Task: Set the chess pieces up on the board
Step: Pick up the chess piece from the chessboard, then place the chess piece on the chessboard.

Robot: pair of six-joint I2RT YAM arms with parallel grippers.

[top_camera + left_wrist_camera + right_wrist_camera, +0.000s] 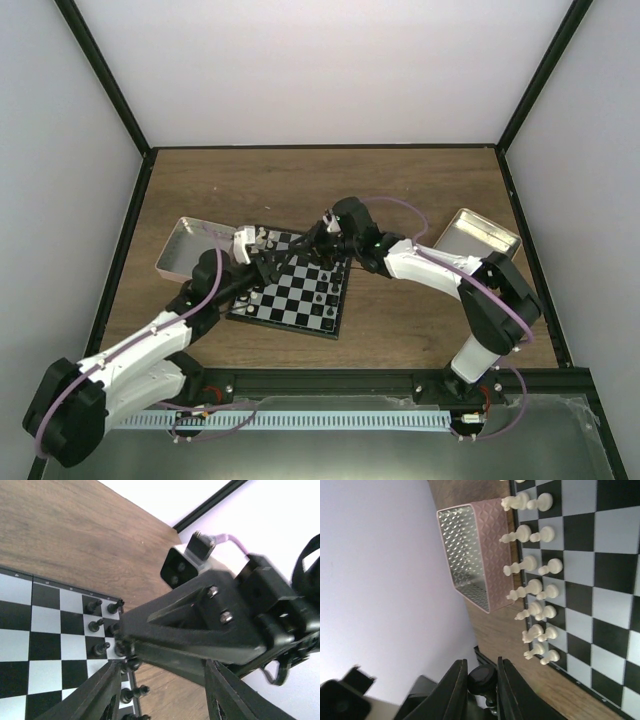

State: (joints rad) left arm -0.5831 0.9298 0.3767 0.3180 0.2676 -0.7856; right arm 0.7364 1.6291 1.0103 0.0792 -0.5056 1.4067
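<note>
Board (300, 300), small black-and-white checks with thin black border, lies mid-table with pinkish tin (185, 250) at its 9 o'clock, cream pieces (532, 587) in two rows along that edge, black pieces (95, 625) along the 3 o'clock edge, left gripper (164, 672) spread and empty above it, right gripper (481, 670) clamped on a black piece (483, 681).

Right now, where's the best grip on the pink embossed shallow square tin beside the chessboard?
Grip the pink embossed shallow square tin by its thin upright wall on the side away from the black-and-white chessboard, coming straight down with one finger inside, one outside. The tin looks too wide to span, and the cream chess pieces stand close along its board-side wall.
</note>
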